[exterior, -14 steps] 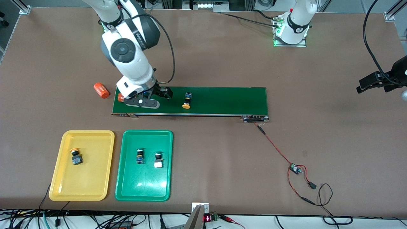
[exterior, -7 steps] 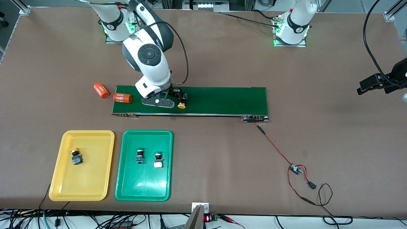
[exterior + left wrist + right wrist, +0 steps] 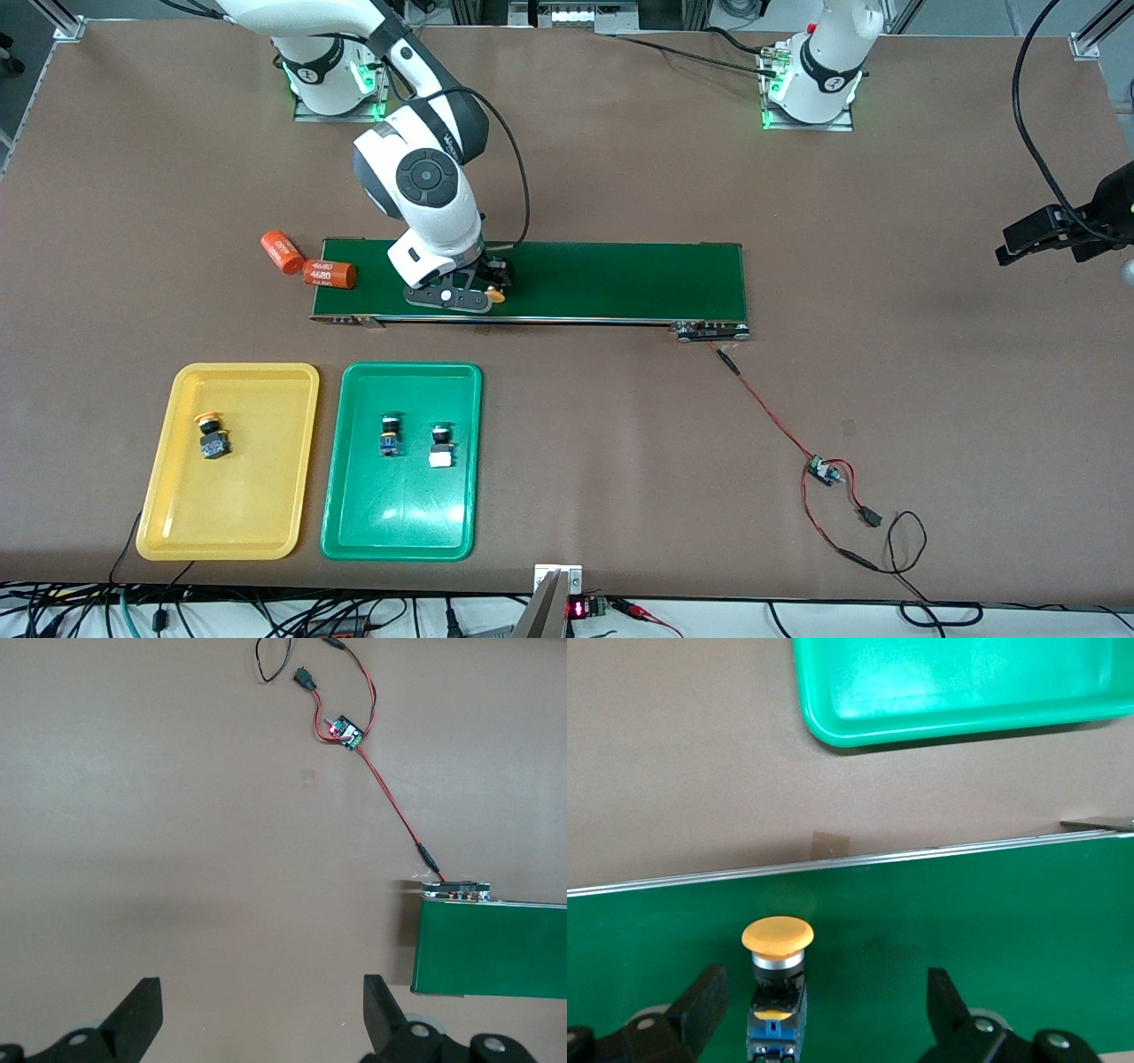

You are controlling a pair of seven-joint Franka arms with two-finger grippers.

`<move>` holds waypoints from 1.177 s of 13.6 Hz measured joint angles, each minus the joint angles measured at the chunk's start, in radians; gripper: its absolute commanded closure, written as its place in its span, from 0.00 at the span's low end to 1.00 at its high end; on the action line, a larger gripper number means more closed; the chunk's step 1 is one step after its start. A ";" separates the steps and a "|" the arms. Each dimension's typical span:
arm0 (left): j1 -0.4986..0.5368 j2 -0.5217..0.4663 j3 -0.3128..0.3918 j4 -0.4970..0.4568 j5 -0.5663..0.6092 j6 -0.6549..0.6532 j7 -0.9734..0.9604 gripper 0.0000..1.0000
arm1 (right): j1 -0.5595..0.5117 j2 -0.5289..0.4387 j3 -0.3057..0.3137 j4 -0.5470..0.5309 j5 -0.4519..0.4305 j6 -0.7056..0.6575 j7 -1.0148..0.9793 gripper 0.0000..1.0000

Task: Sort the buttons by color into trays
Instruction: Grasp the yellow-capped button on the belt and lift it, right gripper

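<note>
Lining up on the last yellow button (image 3: 777, 979) on the conveyor belt (image 3: 611, 279).
Right gripper (image 3: 824, 1014) fingers wide open, empty, button nearer one finger: best centred before closing, then to yellow tray (image 3: 266, 523); left gripper (image 3: 261, 1014) waiting over bare bench, open, empty.

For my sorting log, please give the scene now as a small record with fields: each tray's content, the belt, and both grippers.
yellow tray: one yellow button
green tray: two green buttons
conveyor belt: last yellow button, lying down
right gripper: open, low over the belt, fingers on either side of that button
left gripper: open, waits over bare table at the left arm's end
at the belt end: two orange cylinders
</note>
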 measured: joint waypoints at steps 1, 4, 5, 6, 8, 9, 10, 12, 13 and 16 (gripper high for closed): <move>0.000 0.000 0.000 0.000 0.000 0.000 0.000 0.00 | 0.000 0.008 0.002 0.000 0.000 0.000 0.004 0.00; 0.000 0.000 0.000 0.000 0.000 0.000 0.000 0.00 | 0.000 0.029 0.006 0.000 0.000 0.004 0.008 0.00; 0.000 0.000 0.000 0.000 0.000 0.000 0.000 0.00 | -0.001 0.032 0.007 0.000 0.000 0.004 0.008 0.00; 0.000 0.000 0.000 0.000 0.000 0.000 0.000 0.00 | -0.001 0.036 0.009 -0.001 0.000 0.004 0.008 0.00; 0.001 0.000 0.001 0.000 0.000 0.000 0.000 0.00 | -0.002 0.038 0.011 -0.017 0.000 0.003 0.008 0.04; 0.002 0.000 0.001 0.000 0.000 0.000 0.000 0.00 | -0.003 0.038 0.011 -0.028 0.000 0.004 0.008 0.05; 0.004 0.000 0.001 0.000 0.000 0.000 0.000 0.00 | -0.004 0.038 0.012 -0.037 0.000 0.004 0.008 0.10; 0.007 0.000 0.001 0.000 0.000 0.000 0.000 0.00 | -0.005 0.039 0.015 -0.049 0.000 0.004 0.005 0.26; 0.007 0.000 0.002 0.000 0.000 0.000 0.000 0.00 | -0.006 0.040 0.017 -0.055 0.000 0.004 0.003 0.38; 0.007 0.000 0.002 0.000 0.000 0.000 0.000 0.00 | -0.008 0.048 0.020 -0.058 0.000 0.004 0.002 0.65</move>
